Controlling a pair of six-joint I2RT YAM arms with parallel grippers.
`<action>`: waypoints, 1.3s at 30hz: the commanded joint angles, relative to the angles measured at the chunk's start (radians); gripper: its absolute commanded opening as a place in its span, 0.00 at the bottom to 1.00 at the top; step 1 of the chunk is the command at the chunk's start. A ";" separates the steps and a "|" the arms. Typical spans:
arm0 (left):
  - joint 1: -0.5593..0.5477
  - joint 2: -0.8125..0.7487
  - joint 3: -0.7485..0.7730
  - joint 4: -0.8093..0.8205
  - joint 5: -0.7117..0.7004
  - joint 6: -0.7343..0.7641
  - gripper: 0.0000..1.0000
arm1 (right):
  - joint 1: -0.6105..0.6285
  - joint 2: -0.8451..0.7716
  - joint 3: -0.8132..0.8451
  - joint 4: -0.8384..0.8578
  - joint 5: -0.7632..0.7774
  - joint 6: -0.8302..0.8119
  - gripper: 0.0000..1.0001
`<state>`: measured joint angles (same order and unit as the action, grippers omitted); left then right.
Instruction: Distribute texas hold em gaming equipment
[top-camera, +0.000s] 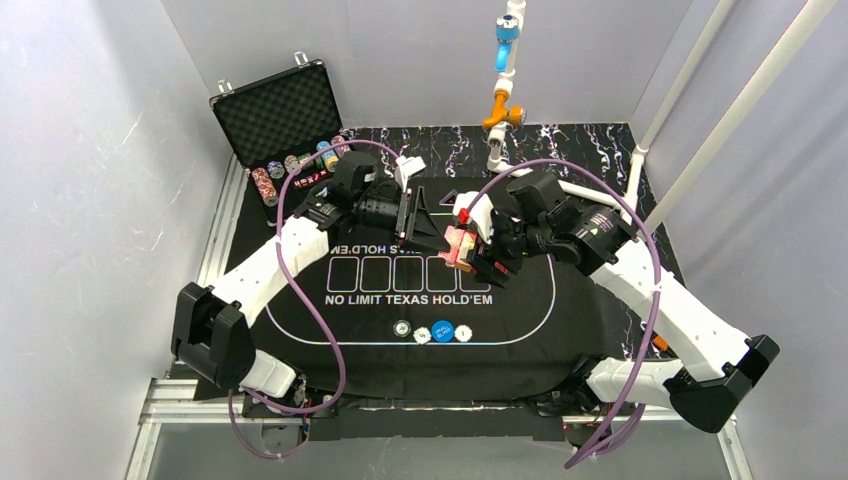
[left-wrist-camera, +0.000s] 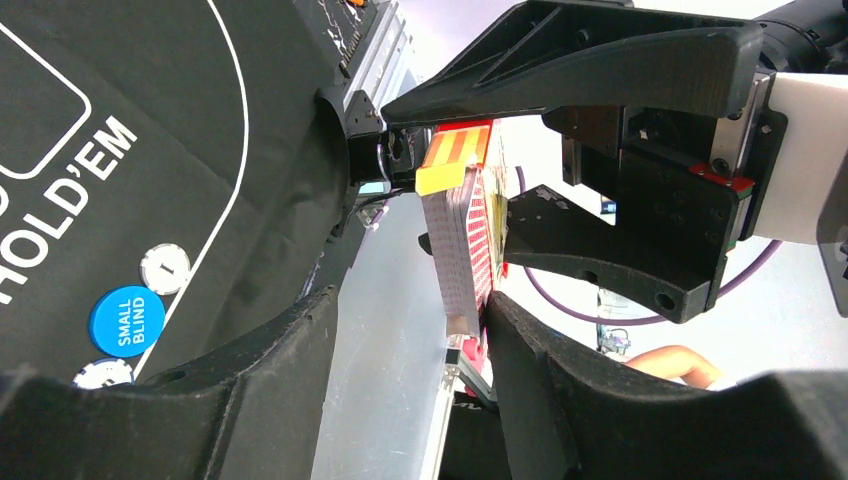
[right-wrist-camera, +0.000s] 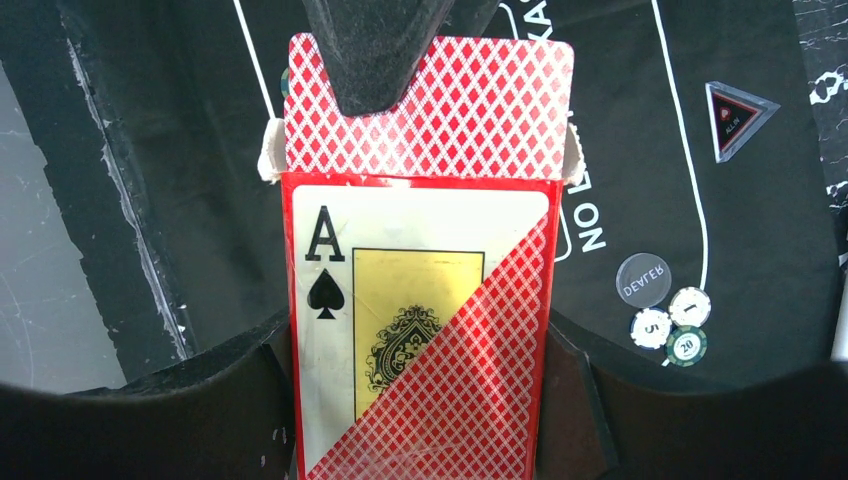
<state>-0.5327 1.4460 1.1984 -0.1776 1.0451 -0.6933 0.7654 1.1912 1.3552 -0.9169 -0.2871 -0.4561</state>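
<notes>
My right gripper (right-wrist-camera: 420, 400) is shut on the deck's box (right-wrist-camera: 420, 340), printed with an ace of spades, and holds it above the mat. Red-backed cards (right-wrist-camera: 480, 110) stick out of the box's open end. My left gripper (left-wrist-camera: 415, 340) is open around that end of the deck (left-wrist-camera: 462, 250): one finger (left-wrist-camera: 530, 350) touches the cards, the other stands well apart. In the top view the two grippers meet at the deck (top-camera: 461, 245), left gripper (top-camera: 425, 222) facing right gripper (top-camera: 478, 250). A blue small-blind button (top-camera: 443, 331), white buttons (top-camera: 463, 332) and a green chip (top-camera: 401, 327) lie near the mat's front.
The black mat (top-camera: 400, 290) covers the table. An open foam-lined case (top-camera: 280, 115) with rows of striped chips (top-camera: 295, 165) stands at the back left. A white pole with coloured fittings (top-camera: 505, 90) rises behind. A dealer button (right-wrist-camera: 643, 279) lies by the chips.
</notes>
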 joint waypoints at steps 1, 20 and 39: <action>-0.015 -0.001 0.042 0.008 0.010 0.022 0.53 | -0.006 -0.037 0.001 0.054 -0.054 -0.003 0.01; 0.039 -0.066 -0.016 0.030 0.036 0.007 0.20 | -0.006 -0.033 0.000 0.028 -0.046 -0.021 0.01; -0.002 -0.030 0.017 -0.054 -0.006 0.056 0.16 | -0.006 -0.033 -0.009 0.037 -0.030 -0.019 0.01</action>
<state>-0.5480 1.4364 1.1877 -0.1432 1.0481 -0.7090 0.7601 1.1843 1.3426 -0.9356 -0.3000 -0.4717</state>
